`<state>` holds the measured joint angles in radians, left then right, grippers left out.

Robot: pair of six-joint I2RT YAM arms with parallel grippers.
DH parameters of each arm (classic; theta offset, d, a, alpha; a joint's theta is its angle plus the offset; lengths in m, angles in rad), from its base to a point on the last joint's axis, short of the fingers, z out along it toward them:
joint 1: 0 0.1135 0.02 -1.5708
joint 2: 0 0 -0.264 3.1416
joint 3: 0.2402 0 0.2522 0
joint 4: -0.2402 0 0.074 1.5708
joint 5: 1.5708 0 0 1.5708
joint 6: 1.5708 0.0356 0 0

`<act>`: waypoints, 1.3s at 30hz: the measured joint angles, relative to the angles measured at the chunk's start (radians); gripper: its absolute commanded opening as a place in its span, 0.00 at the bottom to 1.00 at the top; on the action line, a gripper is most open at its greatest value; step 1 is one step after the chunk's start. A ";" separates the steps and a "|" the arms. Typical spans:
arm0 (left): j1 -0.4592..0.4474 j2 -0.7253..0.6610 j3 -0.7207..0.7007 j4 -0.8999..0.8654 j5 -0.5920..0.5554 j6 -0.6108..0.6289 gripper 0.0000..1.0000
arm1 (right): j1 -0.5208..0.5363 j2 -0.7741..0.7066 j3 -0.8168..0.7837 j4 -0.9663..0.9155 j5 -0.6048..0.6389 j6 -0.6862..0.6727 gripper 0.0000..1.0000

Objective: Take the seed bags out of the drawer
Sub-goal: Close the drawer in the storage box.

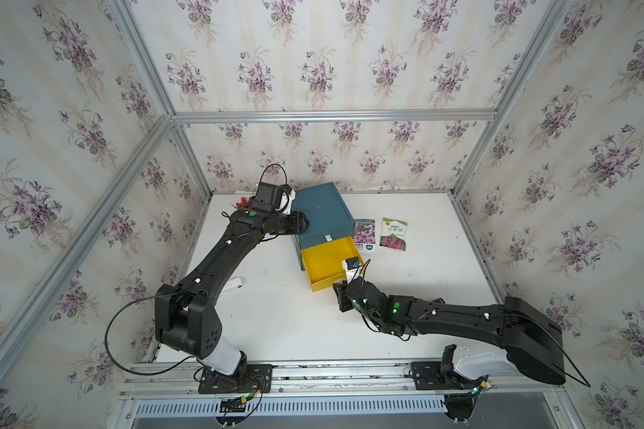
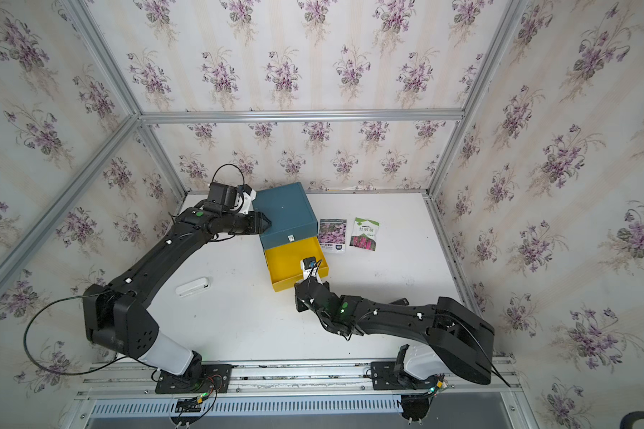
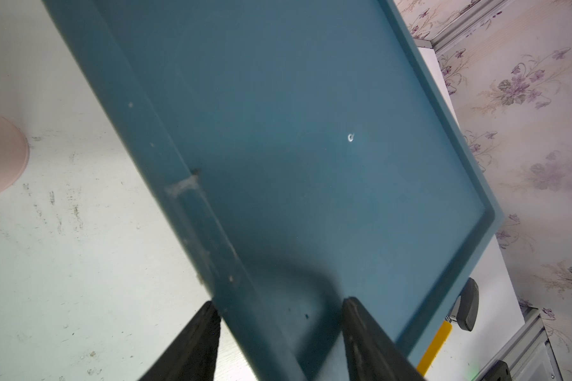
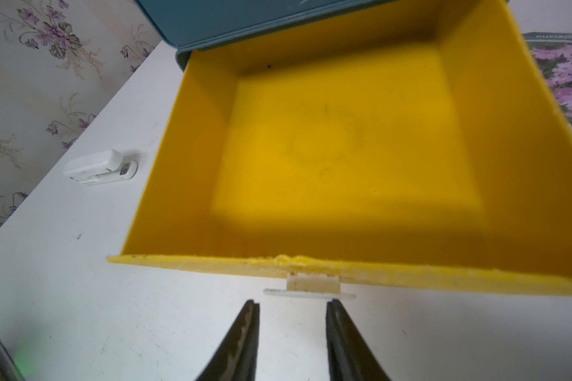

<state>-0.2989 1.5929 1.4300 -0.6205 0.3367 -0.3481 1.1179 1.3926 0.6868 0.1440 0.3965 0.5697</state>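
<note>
In its wrist view, the left claw [image 3: 279, 301] is part open at the edge of the box [image 3: 294, 132].

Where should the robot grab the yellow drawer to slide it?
Probably by the little white handle in the middle of the front wall of the drawer, coming straight from the front. It is the only bit that sticks out and is thin enough to pinch; the yellow walls are wide and smooth.

Open-topped drawer [image 4: 185, 148]; teal cabinet [image 4: 245, 16] probably over rear
</note>
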 measured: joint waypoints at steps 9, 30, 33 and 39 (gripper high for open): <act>0.000 0.004 0.000 -0.002 0.003 0.000 0.61 | -0.076 0.059 0.056 0.054 -0.039 -0.058 0.37; 0.006 0.012 0.011 -0.021 0.009 0.008 0.62 | -0.138 0.266 0.196 0.229 -0.125 -0.147 0.34; 0.008 0.012 0.012 -0.022 0.010 0.012 0.62 | -0.143 0.291 0.217 0.241 -0.132 -0.151 0.34; 0.014 0.015 0.017 -0.029 0.016 0.024 0.62 | -0.147 0.334 0.258 0.278 -0.146 -0.155 0.32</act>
<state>-0.2852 1.6077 1.4467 -0.6491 0.3531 -0.3241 0.9710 1.7264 0.9451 0.4221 0.2501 0.4145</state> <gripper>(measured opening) 0.617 0.328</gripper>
